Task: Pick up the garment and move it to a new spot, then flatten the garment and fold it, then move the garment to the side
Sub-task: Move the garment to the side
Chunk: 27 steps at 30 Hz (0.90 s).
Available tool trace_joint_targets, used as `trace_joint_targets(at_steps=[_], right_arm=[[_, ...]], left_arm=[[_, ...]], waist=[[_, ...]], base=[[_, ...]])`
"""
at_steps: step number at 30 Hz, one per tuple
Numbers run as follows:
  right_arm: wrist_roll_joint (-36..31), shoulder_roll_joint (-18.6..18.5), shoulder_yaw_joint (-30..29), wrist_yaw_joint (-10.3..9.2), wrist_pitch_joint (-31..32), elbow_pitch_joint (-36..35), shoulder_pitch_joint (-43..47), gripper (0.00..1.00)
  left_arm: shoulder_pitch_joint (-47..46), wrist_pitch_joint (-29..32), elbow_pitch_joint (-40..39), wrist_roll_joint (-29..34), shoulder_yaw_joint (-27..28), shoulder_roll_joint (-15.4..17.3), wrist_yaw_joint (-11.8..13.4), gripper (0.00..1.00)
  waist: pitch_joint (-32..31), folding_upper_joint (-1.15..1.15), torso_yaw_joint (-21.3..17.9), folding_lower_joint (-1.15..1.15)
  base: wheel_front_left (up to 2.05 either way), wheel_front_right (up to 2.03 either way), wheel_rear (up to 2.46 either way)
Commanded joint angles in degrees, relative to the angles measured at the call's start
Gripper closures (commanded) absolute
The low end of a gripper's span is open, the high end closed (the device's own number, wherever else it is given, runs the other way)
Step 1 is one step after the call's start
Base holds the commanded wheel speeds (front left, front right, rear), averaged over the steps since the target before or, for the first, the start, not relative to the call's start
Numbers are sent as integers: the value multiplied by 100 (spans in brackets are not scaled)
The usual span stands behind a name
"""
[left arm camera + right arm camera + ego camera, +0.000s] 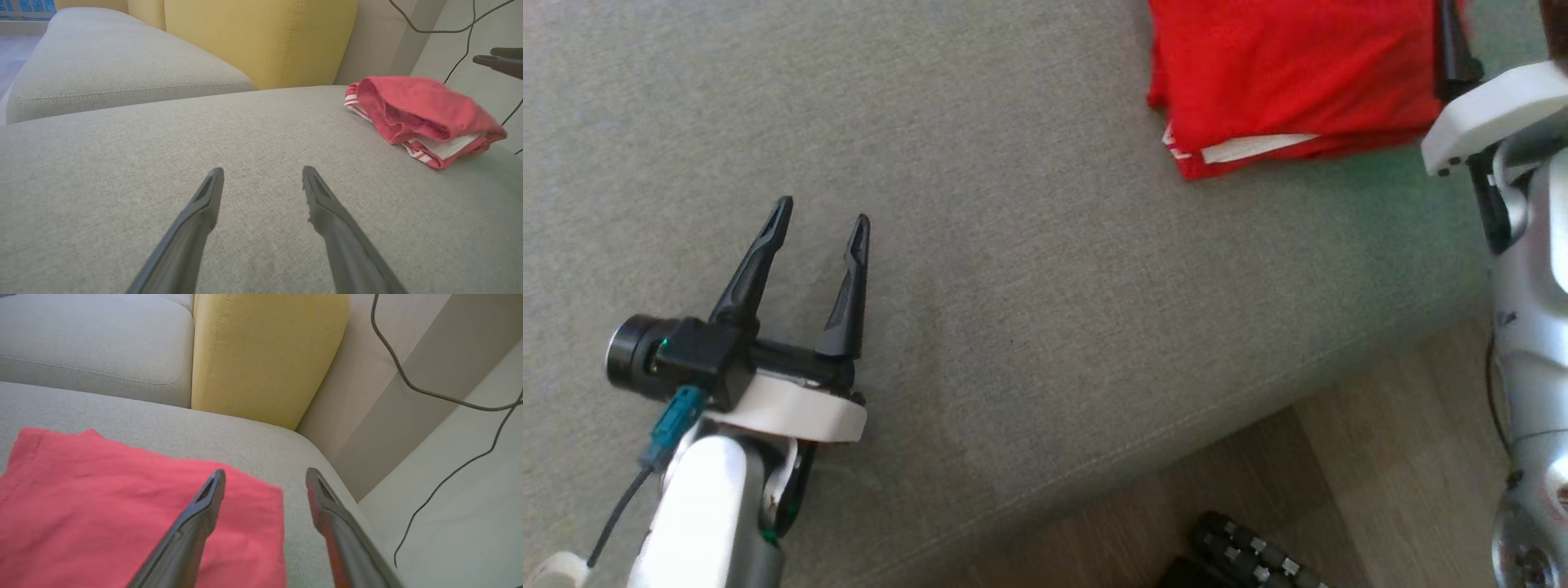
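soft matt red cloth on the garment [1290,73]; coarse grey woven fabric over the sofa seat [1045,286]; matt black plastic on the left hand [823,214]; smooth pale wood on the floor [1380,457].

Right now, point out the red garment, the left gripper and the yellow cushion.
red garment [1290,73], head view, top folded layer.
left gripper [822,210], head view, between the fingers.
yellow cushion [261,41], left wrist view, front face.

Head view overhead, wrist views low; garment [1290,73] in all.
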Motion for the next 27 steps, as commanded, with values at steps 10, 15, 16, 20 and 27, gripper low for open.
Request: trace_joint_targets(at_steps=[10, 15, 16, 20, 27], right_arm=[[-156, 254, 243, -2, -155, -699, 291, 0], [164, 332, 639, -2, -170, -1238, 833, 0], [226, 331, 715, -2, -172, -1353, 957, 0], [438, 388, 885, -2, -175, -1818, 1530, 0], [692, 666, 880, -2, -176, -2394, 2657, 0]], left_arm=[[-84, -31, -57, -224, 200, -289, 107, 0], [16, -31, -96, -388, 373, -481, 223, 0], [48, -31, -114, -411, 409, -507, 248, 0], [215, -31, -199, -504, 538, -576, 354, 0], [715, -31, -328, -669, 675, -611, 617, 0]], waist=[[-751, 0, 520, 0], [-1296, 0, 956, 0], [-1394, 0, 1044, 0], [-1790, 0, 1403, 0], [-2358, 0, 1872, 0]], base=[[0, 0, 0], [0, 0, 0], [0, 0, 0], [0, 0, 0], [0, 0, 0]])
